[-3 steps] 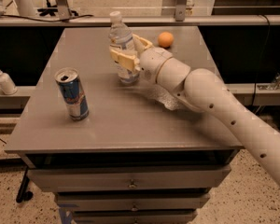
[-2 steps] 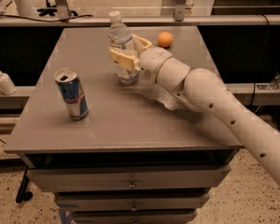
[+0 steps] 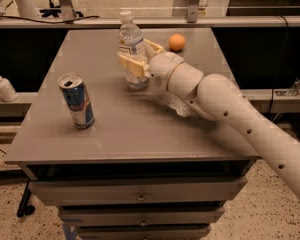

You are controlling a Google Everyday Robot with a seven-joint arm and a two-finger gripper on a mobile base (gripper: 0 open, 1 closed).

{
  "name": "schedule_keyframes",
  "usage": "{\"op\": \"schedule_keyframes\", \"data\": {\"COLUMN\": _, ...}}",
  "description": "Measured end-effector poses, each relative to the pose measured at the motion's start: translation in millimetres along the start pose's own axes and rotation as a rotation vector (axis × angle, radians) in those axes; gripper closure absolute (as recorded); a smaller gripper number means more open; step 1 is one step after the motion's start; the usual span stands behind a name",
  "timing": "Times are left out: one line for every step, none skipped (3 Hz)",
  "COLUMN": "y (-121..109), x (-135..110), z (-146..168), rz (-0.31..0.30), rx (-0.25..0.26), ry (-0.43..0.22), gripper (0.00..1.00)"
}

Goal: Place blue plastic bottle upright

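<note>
The blue plastic bottle (image 3: pixel 130 38), clear with a white cap and a white label, stands upright on the grey table (image 3: pixel 120 119), back of centre. My gripper (image 3: pixel 139 54) reaches in from the right and is opening around the bottle's lower half. One tan finger (image 3: pixel 133 66) crosses in front of the bottle; the other shows behind it at the right. The bottle's base rests on the table top.
A blue-and-silver drink can (image 3: pixel 77 100) stands upright at the table's left front. An orange ball (image 3: pixel 176 42) lies at the back right. A white pump dispenser (image 3: pixel 2 85) stands on a ledge to the left. The table has drawers below its front edge.
</note>
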State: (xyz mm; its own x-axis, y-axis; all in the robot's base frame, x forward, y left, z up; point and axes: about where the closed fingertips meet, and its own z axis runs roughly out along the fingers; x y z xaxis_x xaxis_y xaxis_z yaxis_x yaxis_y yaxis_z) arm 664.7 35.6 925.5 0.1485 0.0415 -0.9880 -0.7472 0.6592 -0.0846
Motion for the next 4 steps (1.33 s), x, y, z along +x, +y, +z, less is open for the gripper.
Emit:
{"op": "schedule_keyframes", "data": {"y": 1, "x": 8, "z": -19, "rz": 0.001, "rx": 0.025, "ry": 0.048, "gripper": 0.00}}
{"op": "schedule_keyframes", "data": {"y": 2, "x": 17, "z": -42, "rz": 0.000, "rx": 0.055, "ry": 0.102, "gripper": 0.00}}
{"op": "schedule_keyframes", "data": {"y": 1, "x": 18, "z": -51, "rz": -0.004, "rx": 0.069, "ry": 0.125, "gripper": 0.00}}
{"op": "schedule_keyframes", "data": {"y": 1, "x": 19, "z": -56, "rz": -0.008, "rx": 0.075, "ry": 0.136, "gripper": 0.00}}
